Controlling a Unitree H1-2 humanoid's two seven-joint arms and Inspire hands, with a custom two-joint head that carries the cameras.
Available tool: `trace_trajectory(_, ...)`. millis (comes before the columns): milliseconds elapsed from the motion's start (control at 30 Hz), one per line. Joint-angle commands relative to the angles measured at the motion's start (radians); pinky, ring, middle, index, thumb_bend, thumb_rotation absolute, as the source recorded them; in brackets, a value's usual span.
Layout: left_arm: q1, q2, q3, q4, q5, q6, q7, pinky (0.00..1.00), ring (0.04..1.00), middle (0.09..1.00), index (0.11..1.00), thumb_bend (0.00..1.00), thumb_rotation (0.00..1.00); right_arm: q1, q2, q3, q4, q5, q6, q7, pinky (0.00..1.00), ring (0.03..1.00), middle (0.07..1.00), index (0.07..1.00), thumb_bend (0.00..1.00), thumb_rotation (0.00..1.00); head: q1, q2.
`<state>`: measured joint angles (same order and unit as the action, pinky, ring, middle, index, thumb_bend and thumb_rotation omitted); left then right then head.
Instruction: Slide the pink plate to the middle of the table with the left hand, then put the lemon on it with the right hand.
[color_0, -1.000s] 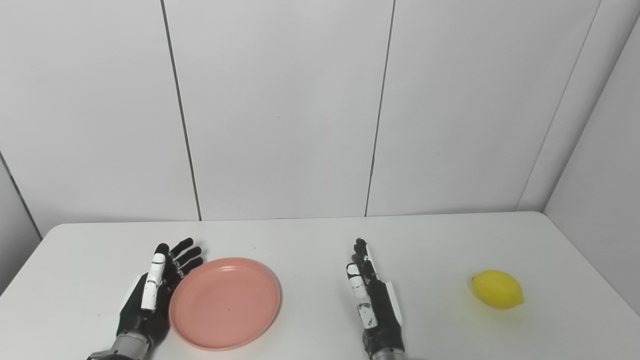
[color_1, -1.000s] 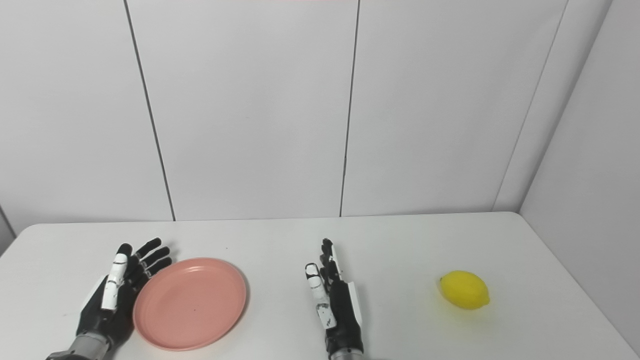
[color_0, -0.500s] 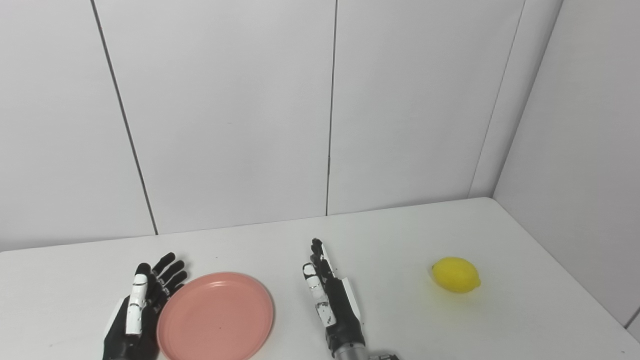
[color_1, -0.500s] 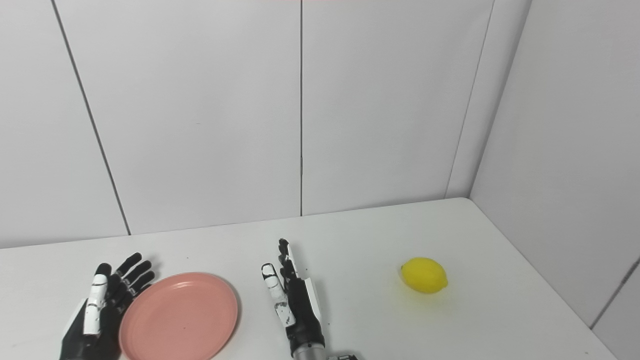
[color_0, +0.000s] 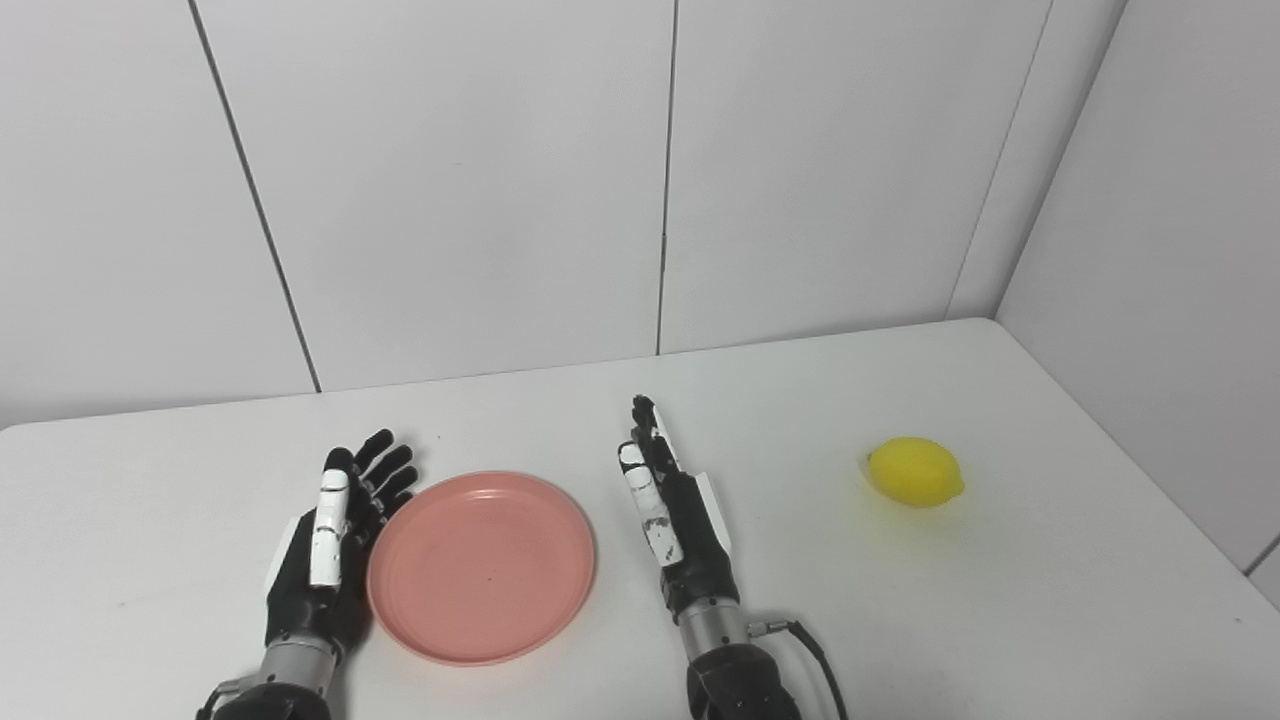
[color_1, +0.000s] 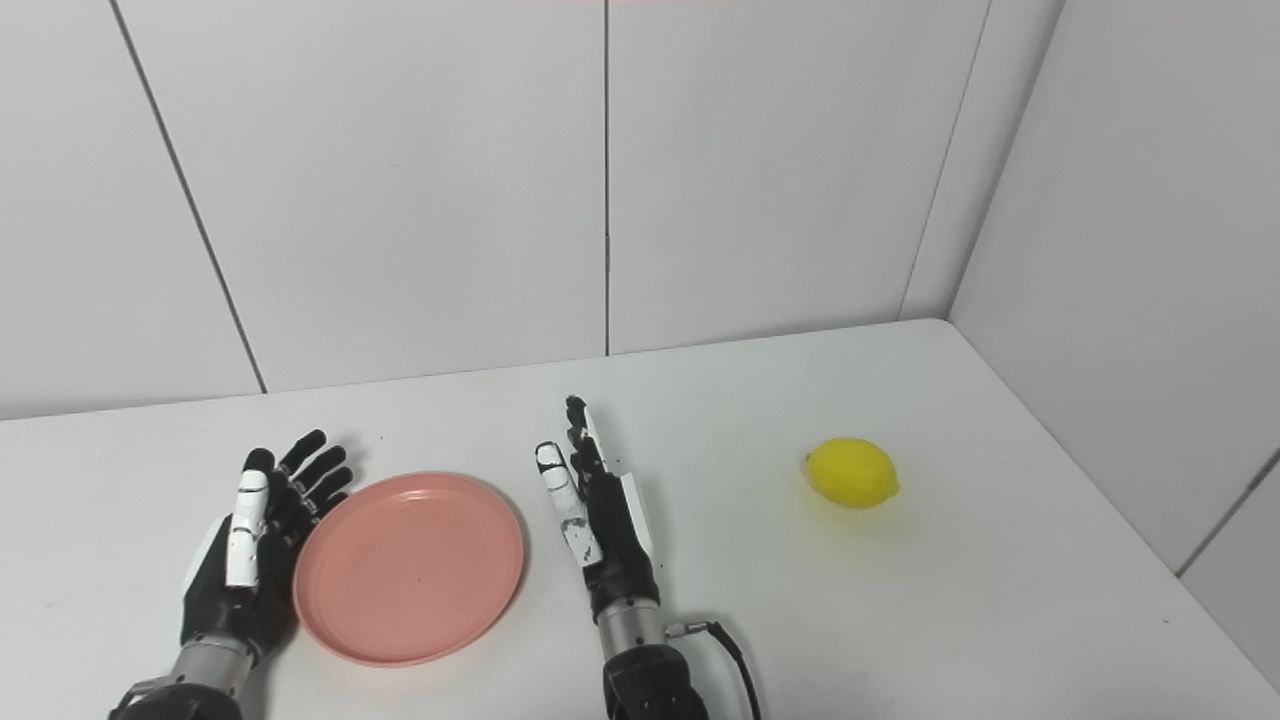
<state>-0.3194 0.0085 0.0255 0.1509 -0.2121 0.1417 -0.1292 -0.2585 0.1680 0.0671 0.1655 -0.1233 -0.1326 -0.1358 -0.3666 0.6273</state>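
**Plate slide under way, lemon waiting**

The step in hand looks like the slide itself. To do it well, the left hand (color_0: 325, 545) should press sideways on the rim of the plate (color_0: 482, 565) with its fingers low against the worktop (color_0: 1000, 600), so the plate glides flat rather than tipping or riding up over the fingertips. A slow, even push toward the right is safer than a shove, since a light plate could skate past the middle and into the right hand (color_0: 675, 520). That hand may need to clear the way before the plate gets there.

The left hand lies palm toward the plate, fingers spread and extended, holding nothing; it sits just beside the plate's left rim, and contact looks likely but cannot be confirmed. The right hand stands on edge, fingers straight and close together yet gripping nothing, just off the plate's right rim.

The plate rests flat, left of the worktop's middle. The lemon (color_0: 915, 472) lies well apart to the right, untouched.
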Motion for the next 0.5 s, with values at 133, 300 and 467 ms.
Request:
trace_trajectory(133, -0.029, -0.021, 0.001, -0.016, 0.012, -0.048, 0.008, 0.87, 0.862, 0.848, 0.82, 0.53, 1.0, -0.027, 0.004, 0.002, -0.04, 0.009, 0.0, 0.008, 1.0, 1.0, 0.99, 0.987, 0.67, 0.97, 0.005, 0.011)
trace_trajectory(300, -0.023, -0.025, -0.014, -0.02, 0.026, -0.052, 0.0, 0.88, 0.866, 0.853, 0.823, 0.53, 1.0, -0.024, 0.0, 0.003, -0.051, 0.014, 0.004, 0.013, 1.0, 1.0, 0.994, 0.992, 0.66, 0.96, 0.001, 0.01)
trace_trajectory(467, -0.012, -0.019, -0.039, -0.04, 0.03, -0.022, -0.016, 0.9, 0.882, 0.874, 0.855, 0.55, 1.0, -0.021, -0.002, 0.004, -0.057, 0.026, 0.003, 0.021, 1.0, 1.0, 0.994, 0.993, 0.67, 0.96, 0.005, 0.009)
